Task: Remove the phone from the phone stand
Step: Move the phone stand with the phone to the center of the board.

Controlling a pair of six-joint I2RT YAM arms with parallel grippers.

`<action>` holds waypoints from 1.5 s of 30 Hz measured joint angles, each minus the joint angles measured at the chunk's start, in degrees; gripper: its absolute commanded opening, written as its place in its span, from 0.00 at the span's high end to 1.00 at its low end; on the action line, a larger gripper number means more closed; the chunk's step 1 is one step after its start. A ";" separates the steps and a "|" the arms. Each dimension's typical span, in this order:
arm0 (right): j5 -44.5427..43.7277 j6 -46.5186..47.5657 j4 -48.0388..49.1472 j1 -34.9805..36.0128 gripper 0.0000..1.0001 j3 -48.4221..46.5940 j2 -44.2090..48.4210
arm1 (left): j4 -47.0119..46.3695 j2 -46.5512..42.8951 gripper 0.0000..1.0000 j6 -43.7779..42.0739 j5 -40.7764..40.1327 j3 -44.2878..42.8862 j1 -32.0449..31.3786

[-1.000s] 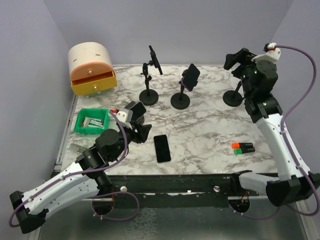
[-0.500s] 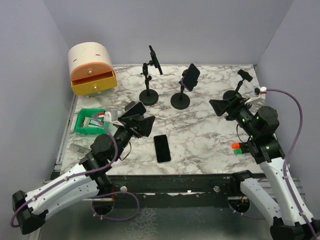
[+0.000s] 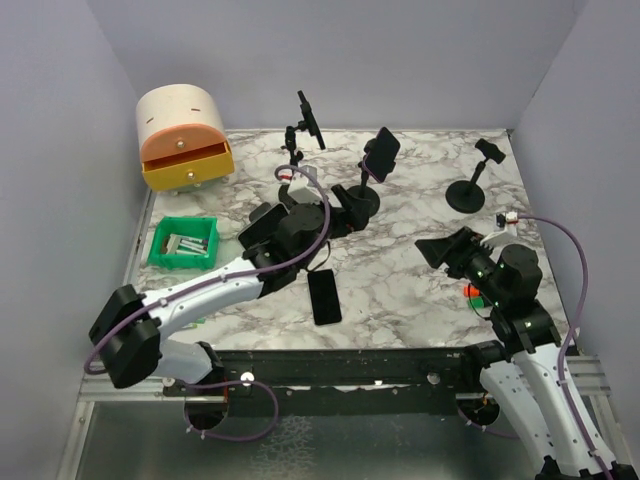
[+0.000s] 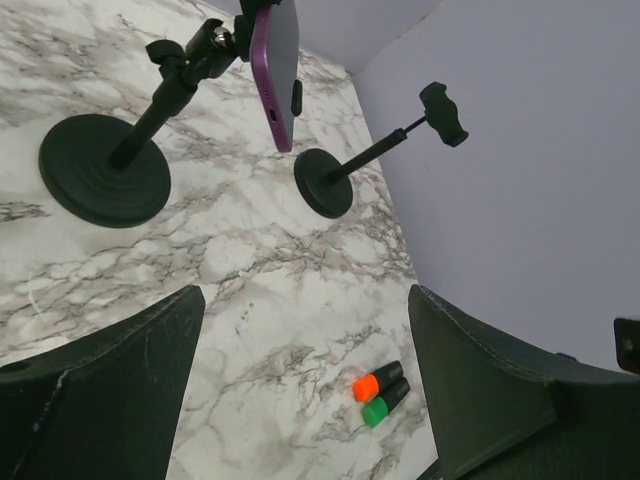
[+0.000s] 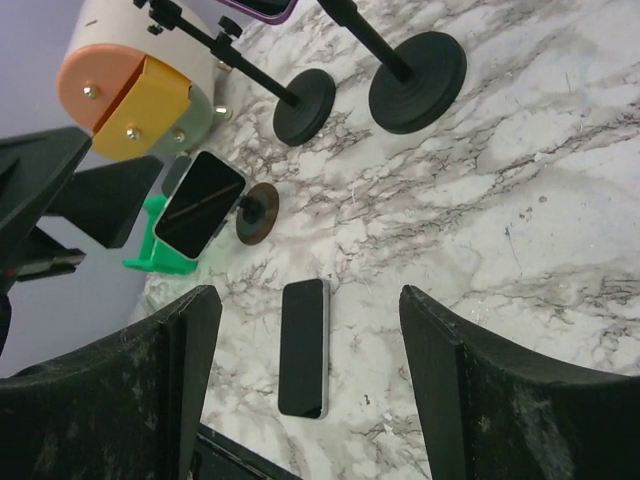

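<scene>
While the purple phone [image 4: 278, 70] is sitting in its phone stand [image 4: 105, 168] toward the worktop's [image 3: 420, 230] far edge, the left gripper [image 4: 305, 298] is hovering before it, jaws apart, partly hiding its base. The right gripper [image 5: 308, 295] is hanging spread, empty, over open marble.

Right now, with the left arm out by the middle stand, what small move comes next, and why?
Probably ease the left gripper forward and up toward the purple phone. Its jaws are open and empty, and the phone sits in its stand above and ahead of them, untouched.
</scene>
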State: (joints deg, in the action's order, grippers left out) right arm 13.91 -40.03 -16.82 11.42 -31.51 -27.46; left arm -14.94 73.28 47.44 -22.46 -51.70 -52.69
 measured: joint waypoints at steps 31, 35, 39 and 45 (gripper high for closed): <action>-8.04 6.86 -4.63 6.29 0.23 -8.24 0.61 | -12.87 29.05 0.48 6.10 9.84 -19.37 8.48; -9.49 8.09 -5.42 6.67 0.23 -8.72 0.63 | -12.85 30.29 0.50 6.10 10.03 -20.09 8.74; -10.32 8.72 -6.23 6.93 0.23 -8.72 0.68 | -12.79 30.95 0.56 6.10 10.12 -20.65 8.92; -11.10 9.40 -6.47 7.02 0.23 -8.72 0.90 | -12.87 32.09 0.65 5.88 10.54 -22.64 9.46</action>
State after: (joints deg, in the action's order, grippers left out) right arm 2.81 -30.63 -23.29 18.44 -40.23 -26.57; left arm -27.81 105.36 53.32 -11.92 -74.35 -43.22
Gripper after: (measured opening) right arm 0.770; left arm 0.396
